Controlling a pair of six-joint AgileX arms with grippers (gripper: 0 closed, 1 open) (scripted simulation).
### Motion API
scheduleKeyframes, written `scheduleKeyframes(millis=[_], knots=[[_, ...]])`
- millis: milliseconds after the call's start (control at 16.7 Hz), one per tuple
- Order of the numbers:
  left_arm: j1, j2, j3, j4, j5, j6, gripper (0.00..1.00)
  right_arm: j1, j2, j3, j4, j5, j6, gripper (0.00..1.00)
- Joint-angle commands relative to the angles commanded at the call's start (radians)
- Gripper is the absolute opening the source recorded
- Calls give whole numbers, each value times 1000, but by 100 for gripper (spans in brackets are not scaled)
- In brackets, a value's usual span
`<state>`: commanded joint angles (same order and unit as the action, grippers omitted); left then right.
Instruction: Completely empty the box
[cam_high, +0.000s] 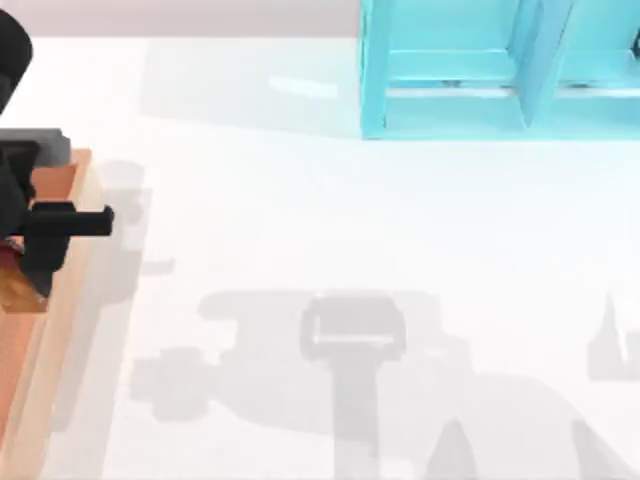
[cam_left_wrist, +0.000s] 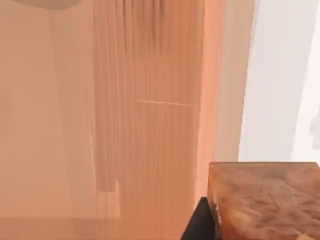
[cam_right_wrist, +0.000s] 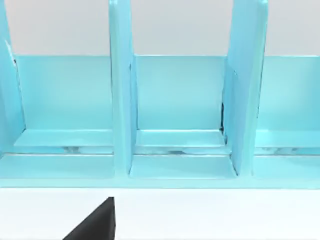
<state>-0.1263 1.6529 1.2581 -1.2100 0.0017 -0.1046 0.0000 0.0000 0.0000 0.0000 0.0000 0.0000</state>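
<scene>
White tabletop (cam_high: 300, 220) stretches pale and bare across most of the top view, marked by soft grey shadows of my arms lower down. At the far left edge sits the large shallow open-topped wooden box with thick light-tan walls and an orange-brown floor (cam_high: 62, 330); its long axis runs from the upper part of the view towards the lower part, and its open side faces up at the camera. Its right wall lies just beside the bare table.

My left arm is over that box, and my left gripper (cam_high: 45, 225) hangs above the box's upper end, a black bar jutting rightwards across the wall. Whether its fingers are spread or closed I cannot tell. In the left wrist view I see the box's floor close up, with its tan wall and the white table beyond, plus a mottled brown block with a rough, bread-like surface (cam_left_wrist: 265, 200) next to a black finger (cam_left_wrist: 200, 222). The block and finger look to be touching, though I cannot tell if the block is gripped.

Over at the upper right stands a turquoise blue compartmented shelf unit (cam_high: 480, 100), well apart from the box. My right wrist view faces its upright dividers, with a dark finger (cam_right_wrist: 97, 225) at the lower edge; the spread of my right gripper I cannot tell
</scene>
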Motion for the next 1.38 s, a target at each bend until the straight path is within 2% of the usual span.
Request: scheduleKeyframes(millis=[360, 600, 720, 1080, 1380], knots=[[-437, 38, -87, 134, -2, -437, 0, 0, 0, 0, 0, 0, 0, 100], [-623, 44, -155, 225, -4, -625, 0, 0, 0, 0, 0, 0, 0, 100], [-656, 44, -170, 247, -4, -657, 0, 0, 0, 0, 0, 0, 0, 100], [-654, 53, -184, 263, -4, -656, 0, 0, 0, 0, 0, 0, 0, 100], [-655, 107, -258, 412, -4, -655, 0, 0, 0, 0, 0, 0, 0, 100]])
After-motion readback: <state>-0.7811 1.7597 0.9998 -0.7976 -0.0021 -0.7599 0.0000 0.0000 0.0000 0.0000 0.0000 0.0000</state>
